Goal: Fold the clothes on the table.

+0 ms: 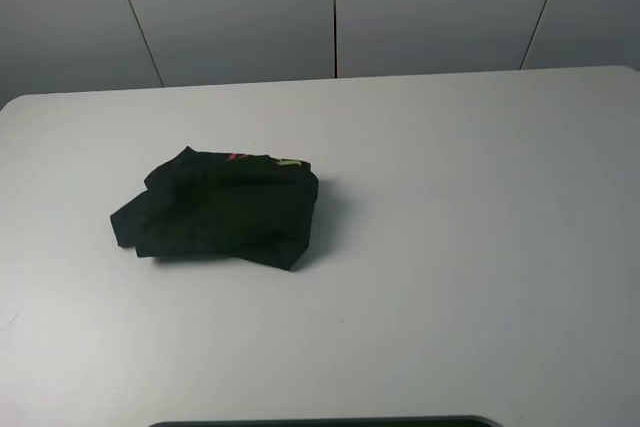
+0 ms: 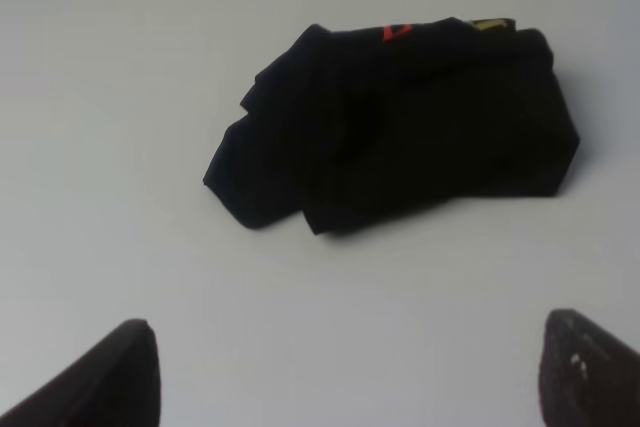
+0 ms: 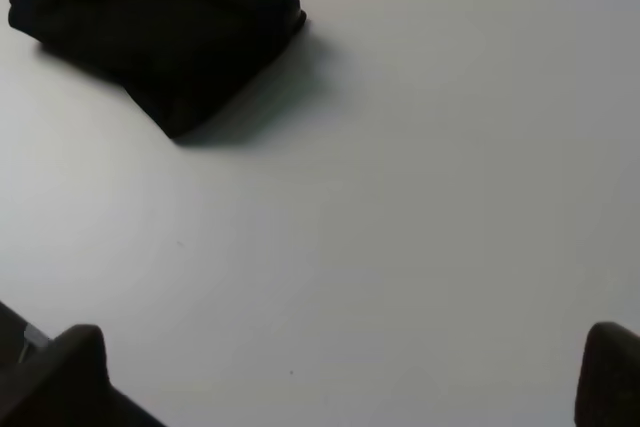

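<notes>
Shirt's basically folded already

The black T-shirt point(image 1: 220, 209) sits bundled compactly left of the middle of the surface point(image 1: 480, 247); maybe tidying left. Left hand point(image 2: 345, 372) and right hand point(image 3: 345, 377) both spread apart, holding nothing.

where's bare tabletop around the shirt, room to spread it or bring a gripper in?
The black T-shirt lies bunched left of centre on the white table. Bare top runs from its right edge to the table's right edge, in front toward the near edge, and behind to the far edge. The strip on its left is narrower. Nothing crowds it.
</notes>
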### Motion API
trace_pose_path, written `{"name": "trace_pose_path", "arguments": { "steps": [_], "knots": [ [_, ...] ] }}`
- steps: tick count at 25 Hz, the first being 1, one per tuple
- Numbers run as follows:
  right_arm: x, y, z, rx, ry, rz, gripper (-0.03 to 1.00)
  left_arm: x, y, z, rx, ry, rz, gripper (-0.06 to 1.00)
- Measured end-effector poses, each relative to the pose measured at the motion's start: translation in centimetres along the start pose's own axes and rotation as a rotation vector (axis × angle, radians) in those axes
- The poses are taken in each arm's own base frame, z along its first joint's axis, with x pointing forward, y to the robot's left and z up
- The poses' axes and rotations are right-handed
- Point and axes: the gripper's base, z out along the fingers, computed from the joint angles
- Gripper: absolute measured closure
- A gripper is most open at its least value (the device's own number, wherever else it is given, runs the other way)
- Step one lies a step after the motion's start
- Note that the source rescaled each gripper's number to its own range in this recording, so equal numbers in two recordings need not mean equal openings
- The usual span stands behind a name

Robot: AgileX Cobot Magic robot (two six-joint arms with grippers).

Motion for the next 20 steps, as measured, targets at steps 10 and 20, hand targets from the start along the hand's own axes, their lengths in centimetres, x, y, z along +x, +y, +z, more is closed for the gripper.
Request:
{"name": "trace_pose_path", "arguments": {
  "steps": [10, 20],
  "knots": [
    [2.0, 0.4, -1.1, 0.007, -0.12, -0.013, -0.03, 1.1, 0.4, 0.2, -0.035, -0.014, 0.013, -0.04],
    [2.0, 0.4, -1.1, 0.006, -0.129, -0.02, -0.03, 1.3, 0.3, 1.7, -0.021, -0.057, 0.009, -0.04]
  ]
}}
